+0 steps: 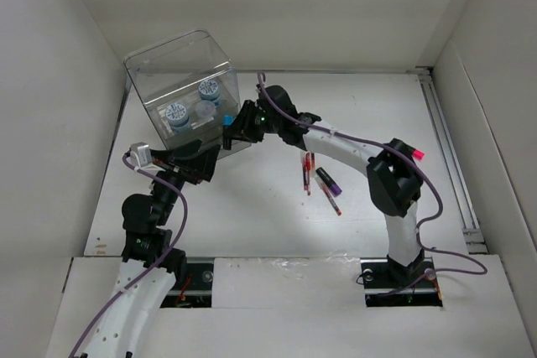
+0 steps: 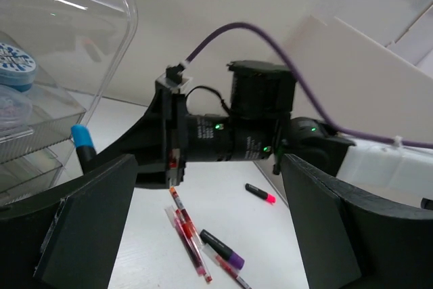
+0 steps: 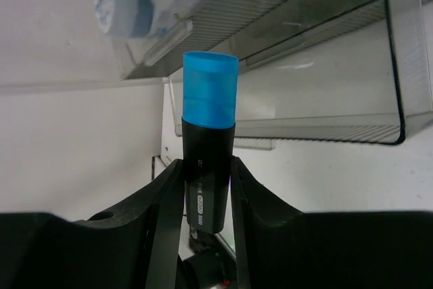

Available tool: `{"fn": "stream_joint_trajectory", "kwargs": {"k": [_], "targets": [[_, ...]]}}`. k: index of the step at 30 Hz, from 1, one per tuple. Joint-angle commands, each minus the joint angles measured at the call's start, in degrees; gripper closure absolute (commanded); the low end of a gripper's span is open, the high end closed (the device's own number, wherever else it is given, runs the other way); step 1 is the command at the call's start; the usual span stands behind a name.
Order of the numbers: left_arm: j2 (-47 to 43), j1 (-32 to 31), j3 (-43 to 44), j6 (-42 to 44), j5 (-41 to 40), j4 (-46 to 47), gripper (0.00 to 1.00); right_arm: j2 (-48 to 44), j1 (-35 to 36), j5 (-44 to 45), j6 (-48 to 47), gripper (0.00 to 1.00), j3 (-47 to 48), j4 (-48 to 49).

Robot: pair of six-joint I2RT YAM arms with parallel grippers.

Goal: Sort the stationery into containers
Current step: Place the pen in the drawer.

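Right gripper (image 3: 206,175) is clamped on a short dark marker with blue cap (image 3: 208,133). Jaws narrow, pinching the black barrel low down, cap end sticking out past the fingertips. Clear plastic cube organiser box (image 1: 180,60) is just ahead of that tip, its shallow drawers (image 3: 304,123) right in front of the cap. Blue-and-white round rolls (image 1: 175,113) sit on a shelf above. Left gripper (image 1: 198,162) is wide with nothing in it, just beside the box front. Thin red pens (image 1: 308,172) and dark marker with purple end (image 1: 328,182) lie on the white table (image 1: 252,224) behind the right gripper, under its arm. Held marker is probably light, rigid, smooth plastic and may pivot or slip. Grip mid-barrel, not the cap, which could pull off. Box likely slides if nudged.
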Motion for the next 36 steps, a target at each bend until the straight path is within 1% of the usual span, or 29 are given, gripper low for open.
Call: {"fn": "stream_joint_trajectory", "kwargs": {"k": [1,7,10,12,13,15,16,19,22,23,24,25,26,27,28,30,31,32,33,34,35,36], "targets": [[-0.50,-0.28,0.36,0.84,-1.41,1.60,0.16,2.39,0.08,-4.74,7.09,0.94,3.62,8.89],[0.03,-0.28,0.36,0.84,-0.88,1.60,0.16,3.71,0.62,-1.23,13.15,0.93,3.01,12.15],[0.03,-0.28,0.36,0.84,-0.88,1.60,0.16,3.71,0.62,0.71,15.70,0.76,0.56,14.08],[0.03,-0.28,0.36,0.84,-0.88,1.60,0.16,3.71,0.62,1.33,16.40,0.63,0.55,14.08],[0.03,-0.28,0.36,0.84,-0.88,1.60,0.16,3.71,0.62,1.94,16.41,0.51,0.03,14.08],[0.03,-0.28,0.36,0.84,-0.88,1.60,0.16,3.19,0.62,1.95,16.41,0.43,0.02,14.08],[0.03,-0.28,0.36,0.84,-0.88,1.60,0.16,3.19,0.62,1.95,16.41,0.41,-0.50,14.08],[0.03,-0.28,0.36,0.84,-0.88,1.60,0.16,2.14,0.62,1.95,16.41,0.41,-1.81,14.08],[0.03,-0.28,0.36,0.84,-0.88,1.60,0.16,-1.02,-0.52,1.95,15.89,0.41,-4.27,14.08],[0.03,-0.28,0.36,0.84,-0.88,1.60,0.16,-2.34,-0.52,1.95,14.84,0.37,-5.41,14.08],[0.03,-0.28,0.36,0.84,-0.88,1.60,0.17,-4.09,-0.52,4.82,14.05,0.26,-6.99,14.08],[0.03,-0.28,0.36,0.84,-0.88,1.60,0.17,-6.11,-1.31,6.94,12.99,0.00,-10.83,12.95],[0.03,-0.28,0.36,0.84,-0.88,1.60,0.17,-10.65,-2.36,9.22,10.81,0.00,-13.05,11.72],[0.03,-0.28,0.36,0.84,-0.36,1.60,0.17,-13.22,-3.24,11.68,9.92,0.00,-15.25,10.49],[0.03,-0.28,0.36,0.84,-0.36,1.60,0.17,-18.21,-5.60,17.27,9.91,0.00,-20.05,7.87],[0.03,-0.28,0.36,0.84,-0.36,1.60,0.17,-23.24,-8.94,22.84,7.29,0.00,-24.47,4.61],[0.03,-0.98,0.36,0.84,-0.36,1.60,0.17,-25.62,-10.70,28.61,6.49,0.00,-26.50,2.94],[-0.50,-0.98,0.36,0.84,-0.36,1.60,0.17,-29.73,-14.37,32.06,5.35,0.02,-30.26,0.05],[-0.50,-0.98,0.36,0.84,-0.36,1.60,0.17,-31.60,-16.32,35.14,3.68,0.09,-31.86,-1.46],[-0.50,-0.98,0.36,0.84,0.17,1.60,0.17,-33.18,-18.26,38.22,3.67,0.47,-33.53,-2.78],[-0.50,-1.51,0.36,0.84,0.17,1.60,0.17,-34.51,-22.28,43.64,3.67,0.64,-35.03,-3.84],[-0.50,-1.51,0.36,0.84,0.17,1.60,0.17,-36.17,-24.58,45.35,3.67,0.73,-37.31,-6.20]]}}
